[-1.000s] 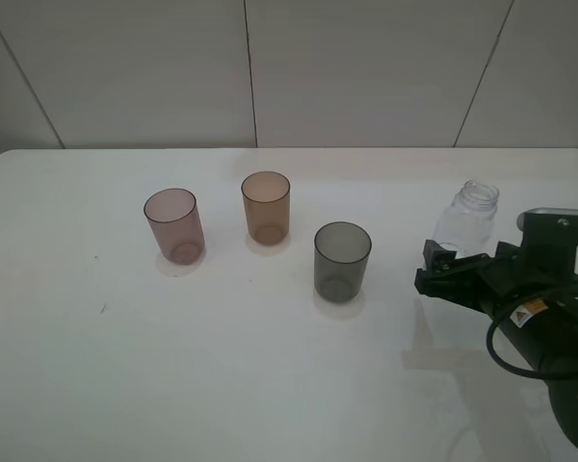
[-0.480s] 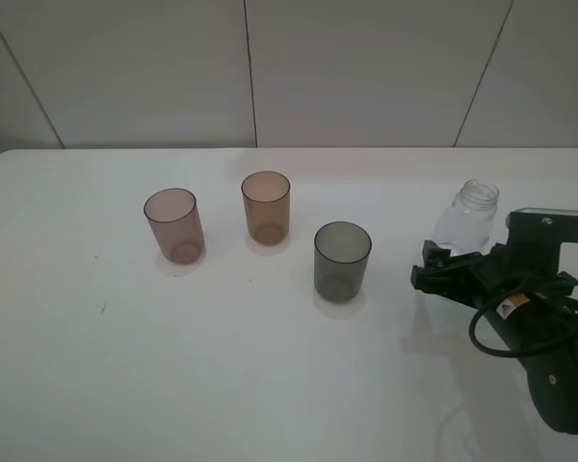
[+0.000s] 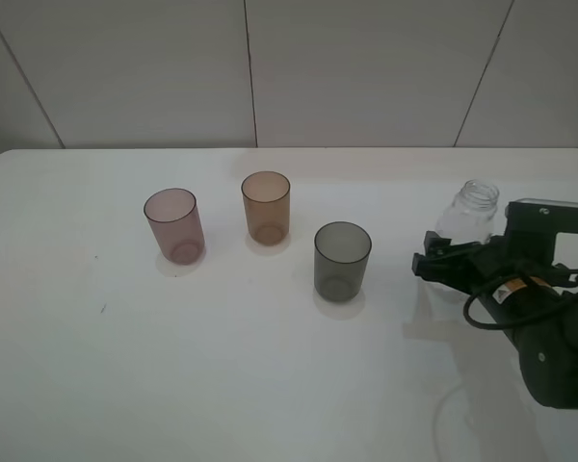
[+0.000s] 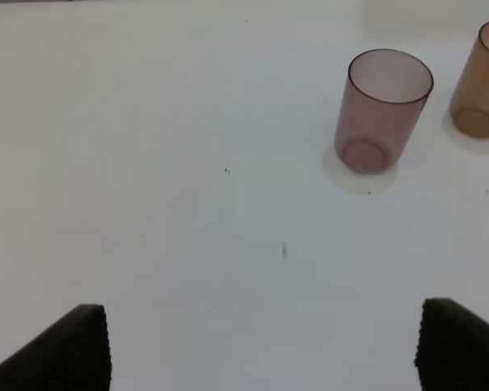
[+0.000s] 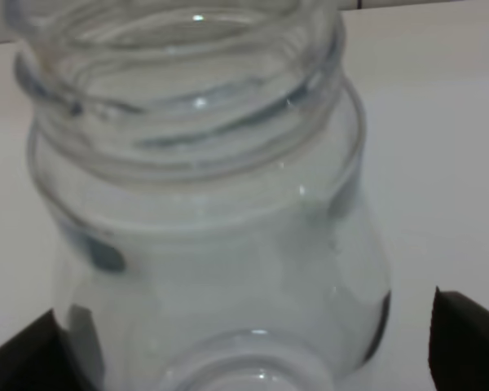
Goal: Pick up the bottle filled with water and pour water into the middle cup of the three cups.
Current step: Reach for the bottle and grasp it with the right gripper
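On the table (image 3: 270, 385): the bottle (image 3: 469, 214) is standing upright and uncapped toward 3 o'clock in the high view, well apart from the three cups.
Cups: the pink cup (image 3: 173, 225), the amber cup (image 3: 266, 207) and the grey cup (image 3: 342, 260) are standing upright in a slanted row. The amber one is sitting in the middle, at about 9 o'clock from the bottle.
Right pincer (image 3: 441, 262): its jaws are standing apart, one to each side of the bottle's lower body, and are not yet clamping it.
Bottle against pincer: in the right wrist view the bottle (image 5: 204, 244) is filling nearly the whole gap. One fingertip is lying just beside its wall, while the other is showing a sliver of table between. In the high view the bottle is rising at about 1 o'clock from the tips.
Left pincer (image 4: 265, 350): it is hanging with jaws wide apart over bare table, holding nothing.
Water: the level is proving too hard to read through the clear plastic.
Progress: the approach is looking finished. Gripping, lifting, carrying toward 9 o'clock and pouring into the amber cup are all remaining.
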